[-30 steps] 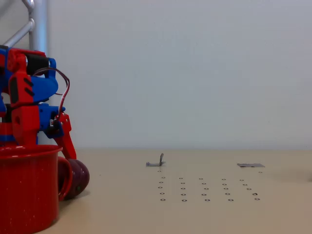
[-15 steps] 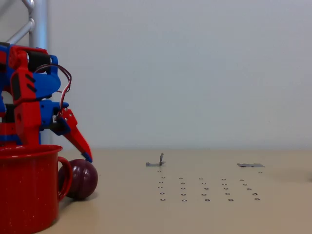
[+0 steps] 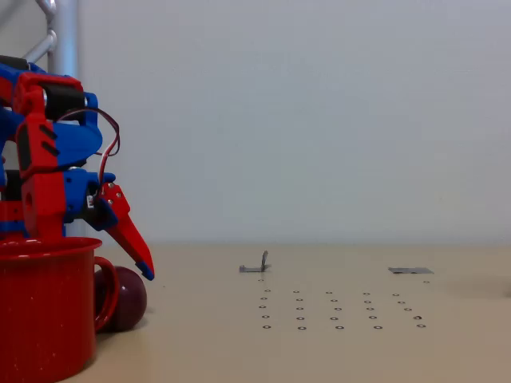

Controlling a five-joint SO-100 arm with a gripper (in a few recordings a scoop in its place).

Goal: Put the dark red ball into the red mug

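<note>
A: Item, dark red ball (image 3: 128, 298): on the table, just beside the red mug (image 3: 44, 307), by its handle.

B: Gripper (image 3: 132, 247): one finger visible above the ball; the gripper is open.

A: Risk: a glancing touch rolls the glossy ball away.

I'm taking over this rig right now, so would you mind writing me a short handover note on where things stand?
Gripper: one red finger shows, angled down, its tip just above the dark red ball; it holds nothing, and is open.
Ball: on the table, just right of the red mug, partly behind its handle.
Mug: upright at the lower left corner.
Done: nothing yet; ball not in the mug.
Left: grasp the ball, lift it, drop it into the mug.
</note>
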